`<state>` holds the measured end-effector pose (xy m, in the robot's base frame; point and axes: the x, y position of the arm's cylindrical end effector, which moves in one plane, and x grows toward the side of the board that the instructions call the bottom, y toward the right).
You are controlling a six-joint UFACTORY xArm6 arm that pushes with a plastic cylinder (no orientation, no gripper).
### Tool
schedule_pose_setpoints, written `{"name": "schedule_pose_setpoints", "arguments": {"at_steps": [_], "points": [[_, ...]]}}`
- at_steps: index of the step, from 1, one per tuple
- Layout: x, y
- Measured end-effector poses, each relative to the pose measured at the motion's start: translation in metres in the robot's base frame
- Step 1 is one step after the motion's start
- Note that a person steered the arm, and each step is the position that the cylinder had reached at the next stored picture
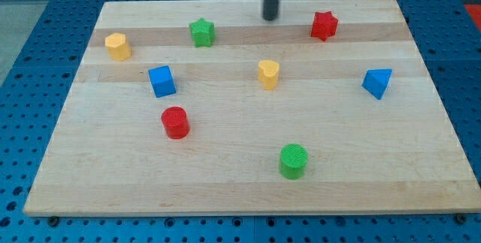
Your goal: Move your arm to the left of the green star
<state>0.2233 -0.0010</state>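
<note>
Green star [201,31] sits in the upper left of the frame on the wooden board [225,175], a small bright-green block with blunt points, standing clear of its neighbours. The arm carries no hand, only a dark rod; my tip [270,17] rests near the top edge, to the star's right, between it and the red star [324,25]. Further left lies a yellow block [117,46]; below the green star sit a blue cube [161,80] and a red cylinder [175,122]
</note>
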Motion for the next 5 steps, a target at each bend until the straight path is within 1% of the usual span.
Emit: {"name": "schedule_pose_setpoints", "arguments": {"at_steps": [1, 2, 3, 4, 5], "points": [[-0.027, -0.077], [-0.013, -0.120], [0.048, -0.176], [0.051, -0.176], [0.087, -0.148]]}}
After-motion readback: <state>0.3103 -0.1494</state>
